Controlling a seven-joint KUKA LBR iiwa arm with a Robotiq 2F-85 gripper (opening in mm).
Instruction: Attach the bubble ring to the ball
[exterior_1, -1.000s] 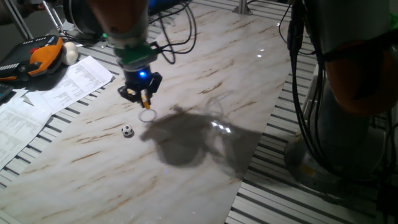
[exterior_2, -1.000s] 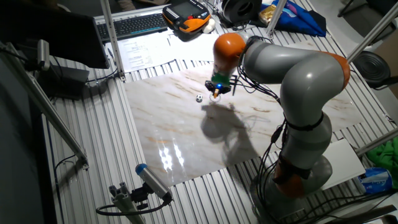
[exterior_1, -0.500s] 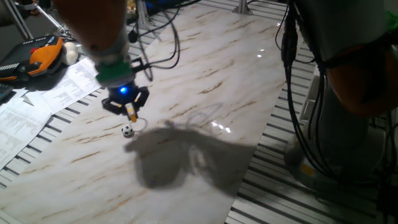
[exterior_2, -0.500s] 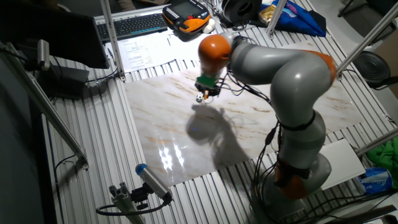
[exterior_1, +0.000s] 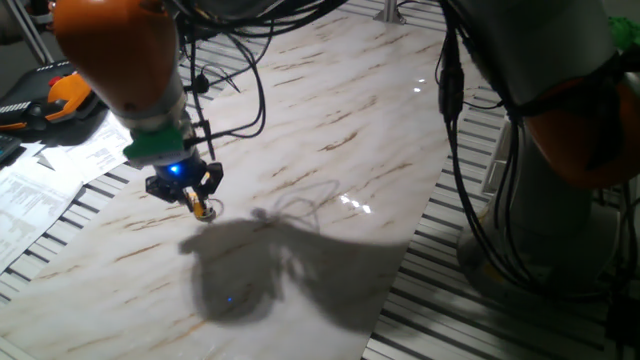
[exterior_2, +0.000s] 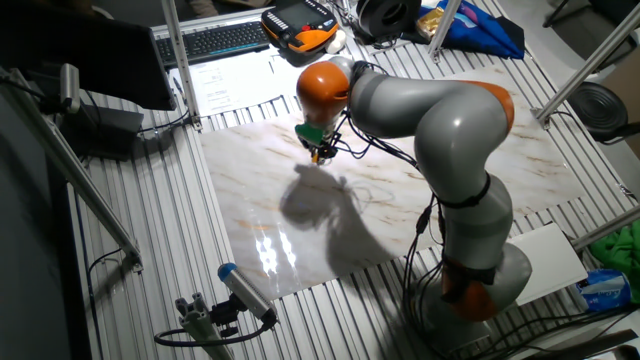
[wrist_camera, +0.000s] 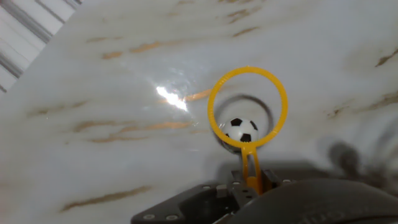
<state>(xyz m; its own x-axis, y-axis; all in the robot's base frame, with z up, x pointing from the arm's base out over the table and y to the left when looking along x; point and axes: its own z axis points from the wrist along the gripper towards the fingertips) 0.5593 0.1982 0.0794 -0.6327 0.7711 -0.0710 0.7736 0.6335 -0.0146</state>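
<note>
In the hand view the yellow-orange bubble ring (wrist_camera: 217, 102) hangs from my gripper (wrist_camera: 252, 180), which is shut on its short handle. The tiny soccer-patterned ball (wrist_camera: 240, 130) shows through the lower part of the ring's opening, on the marble tabletop (wrist_camera: 93, 93). I cannot tell whether the ring touches the ball. In one fixed view my gripper (exterior_1: 197, 205) is low over the table's left part and hides the ball. In the other fixed view my gripper (exterior_2: 318, 153) is near the table's far left edge.
Printed papers (exterior_1: 60, 165) and an orange-black handheld controller (exterior_1: 55, 95) lie left of the marble slab. A keyboard (exterior_2: 215, 40) and clutter are beyond the far edge. The arm's base (exterior_2: 480, 280) stands at the right. The arm's shadow (exterior_1: 270, 260) falls on the slab.
My gripper with the ring has moved left across the table, from beside the ball to over it. The ball has gone out of sight under the gripper in the fixed views.
</note>
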